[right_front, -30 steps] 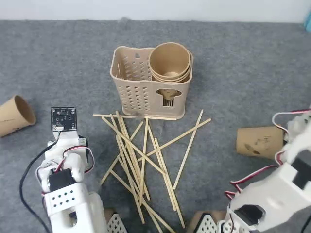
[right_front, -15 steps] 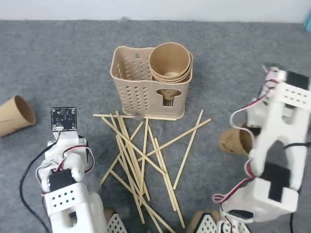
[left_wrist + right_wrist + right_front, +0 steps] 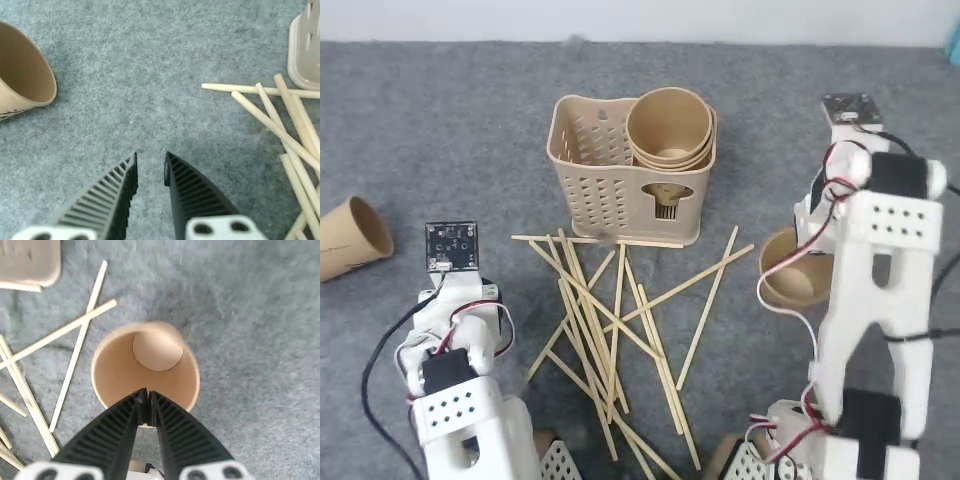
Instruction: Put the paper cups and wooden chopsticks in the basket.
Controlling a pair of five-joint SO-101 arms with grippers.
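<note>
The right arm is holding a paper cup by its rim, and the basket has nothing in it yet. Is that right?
No. The basket is not empty: the high view shows stacked paper cups standing inside it. The rest is wrong too: the right arm's jaws are shut on nothing, over the mouth of a paper cup.

Matt, dry surfaces nearly everywhere.
Table cover (image 3: 470, 130): grey cloth, rough nap. Basket (image 3: 600, 190): beige plastic, matt, perforated. Chopsticks (image 3: 617, 300): bare pale wood, no gloss. Paper cup (image 3: 145, 367): brown, dull, smooth inside. Arms (image 3: 875, 250): smooth white plastic; gripper fingers (image 3: 187, 192) black, ribbed, probably plastic too.
</note>
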